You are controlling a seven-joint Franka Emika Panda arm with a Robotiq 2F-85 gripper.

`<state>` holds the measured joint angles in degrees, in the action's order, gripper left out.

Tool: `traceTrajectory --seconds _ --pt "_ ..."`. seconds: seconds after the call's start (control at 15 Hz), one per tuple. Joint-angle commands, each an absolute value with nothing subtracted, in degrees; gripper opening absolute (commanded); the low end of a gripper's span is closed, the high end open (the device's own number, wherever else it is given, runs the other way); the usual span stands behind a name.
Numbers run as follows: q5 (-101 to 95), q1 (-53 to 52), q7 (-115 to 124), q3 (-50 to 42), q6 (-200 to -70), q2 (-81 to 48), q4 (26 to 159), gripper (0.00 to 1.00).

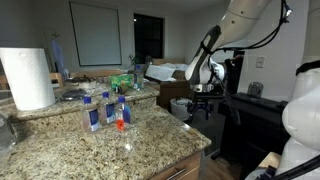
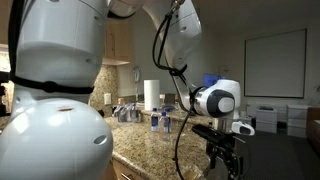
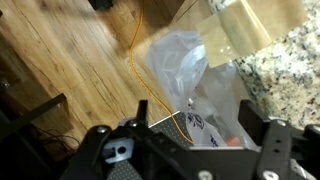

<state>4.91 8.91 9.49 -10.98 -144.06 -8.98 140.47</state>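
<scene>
Wrist view showed the gripper (image 3: pixel 188 150) with its jaws spread wide and empty, hanging beside the granite counter (image 3: pixel 285 62), above a clear plastic bag (image 3: pixel 185 65) taped to the counter's edge. In an exterior view the water bottles (image 1: pixel 108 108) stood close together on that counter. This looked like a release stage; grasping the bag would call for lowering straight down, clear of the counter's edge.
</scene>
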Motion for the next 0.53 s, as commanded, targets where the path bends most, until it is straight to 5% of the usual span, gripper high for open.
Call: traceTrajectory --seconds 0.0,0.47 --pt "2.9 8.9 11.4 -11.6 -142.2 -7.7 140.0 1.00" --pt "2.5 7.9 8.3 -9.7 -135.6 5.1 136.0 1.00"
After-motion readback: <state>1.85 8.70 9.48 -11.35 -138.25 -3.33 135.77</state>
